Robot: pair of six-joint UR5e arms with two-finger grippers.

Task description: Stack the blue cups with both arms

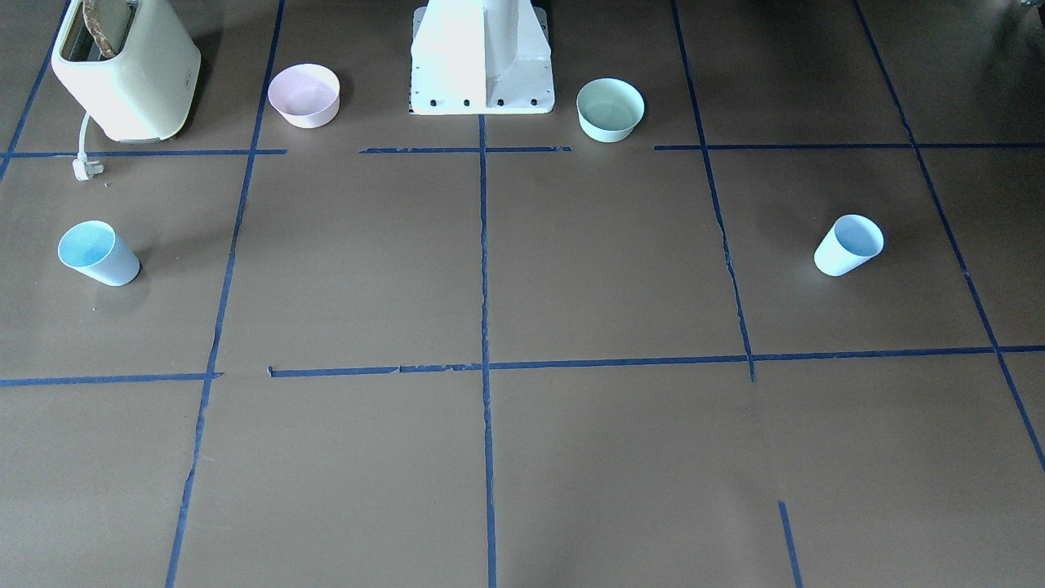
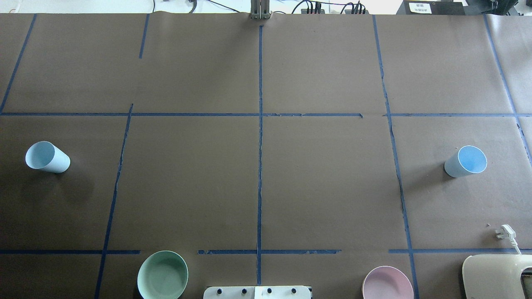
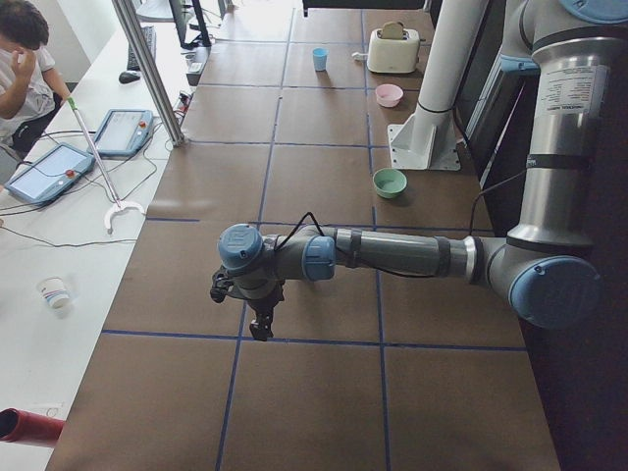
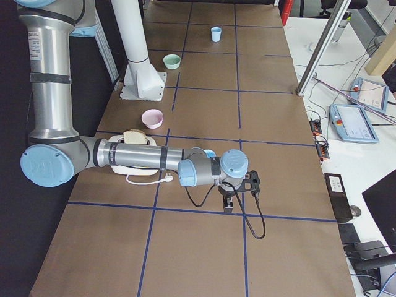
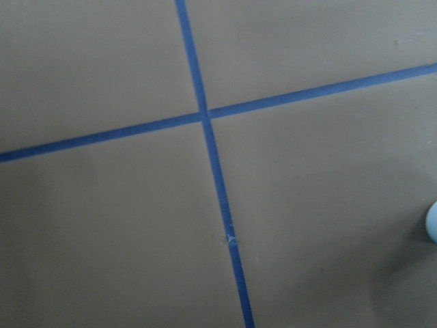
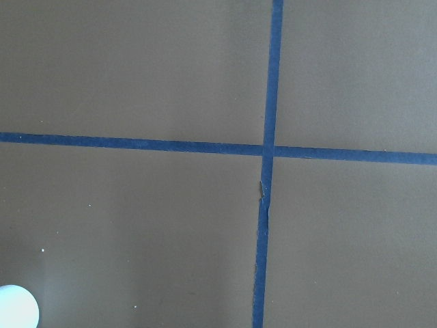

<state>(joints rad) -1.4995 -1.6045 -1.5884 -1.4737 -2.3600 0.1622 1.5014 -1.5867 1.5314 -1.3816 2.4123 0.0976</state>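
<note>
Two pale-blue cups stand upright and far apart on the brown table. One cup [image 2: 47,157] [image 1: 849,245] is on my left side, the other cup [image 2: 466,161] [image 1: 98,253] on my right side. Neither arm shows in the overhead or front views. In the exterior left view my left gripper [image 3: 260,329] hangs over the table on the near arm. In the exterior right view my right gripper [image 4: 227,204] hangs likewise, with a cup [image 4: 209,153] partly hidden behind its arm. I cannot tell whether either gripper is open or shut. Each wrist view shows only taped table and a sliver of cup [image 5: 432,222] [image 6: 15,307].
A pink bowl [image 1: 304,95] and a mint-green bowl [image 1: 610,109] flank the white pedestal [image 1: 482,57]. A cream toaster [image 1: 122,69] holding bread stands at my far right, its plug [image 1: 86,167] lying loose. An operator [image 3: 20,49] sits beyond the table.
</note>
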